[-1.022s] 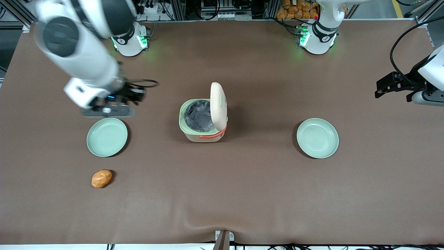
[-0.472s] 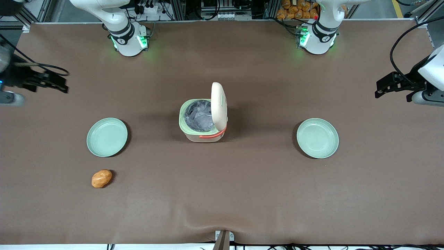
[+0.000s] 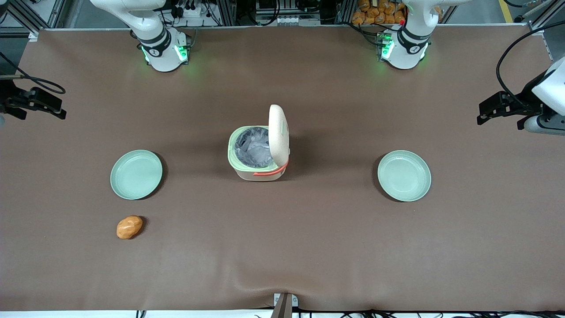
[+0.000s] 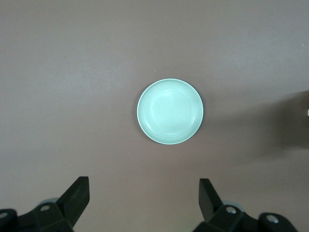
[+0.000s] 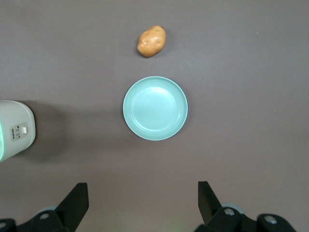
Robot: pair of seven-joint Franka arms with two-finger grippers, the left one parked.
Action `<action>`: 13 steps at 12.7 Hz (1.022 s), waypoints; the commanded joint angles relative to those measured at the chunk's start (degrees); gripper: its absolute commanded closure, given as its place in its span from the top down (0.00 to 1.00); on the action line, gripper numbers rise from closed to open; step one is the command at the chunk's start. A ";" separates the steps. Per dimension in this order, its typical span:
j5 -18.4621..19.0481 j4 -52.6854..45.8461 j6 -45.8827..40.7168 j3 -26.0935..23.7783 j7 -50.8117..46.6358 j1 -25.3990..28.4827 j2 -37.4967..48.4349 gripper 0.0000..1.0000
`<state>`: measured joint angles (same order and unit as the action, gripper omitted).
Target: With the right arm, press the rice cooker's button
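Observation:
The rice cooker [image 3: 256, 154] stands mid-table with its cream lid [image 3: 278, 132] upright and open, so the silver inner pot [image 3: 252, 148] shows. The coral handle [image 3: 271, 172] is on the side nearer the front camera. The button [image 3: 286, 128] is a small white patch on the grey panel of the cooker's body wall. My right arm's gripper [image 3: 43, 115] hangs open and empty at the working arm's end of the table, far from the cooker. In the right wrist view the gripper [image 5: 142, 193] is open, a pale green plate and the potato lie beyond it, and one cream wall of the cooker [image 5: 14, 133] shows.
A pale green plate [image 3: 136, 174] [image 5: 155, 108] lies between my gripper and the cooker. A potato [image 3: 129, 227] [image 5: 151, 41] lies nearer the front camera than that plate. A second green plate [image 3: 404, 176] [image 4: 170, 111] lies toward the parked arm's end.
My right arm has swung away from above the plate, out to the working arm's end of the table. The cooker, plates and potato have not moved.

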<state>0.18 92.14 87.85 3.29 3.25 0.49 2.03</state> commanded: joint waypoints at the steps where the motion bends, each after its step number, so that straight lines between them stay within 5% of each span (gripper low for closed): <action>1: 0.17 4.45 2.40 -1.36 1.06 -1.19 3.77 1.00; 13: -0.71 0.76 2.06 -1.36 1.14 -1.45 3.16 1.00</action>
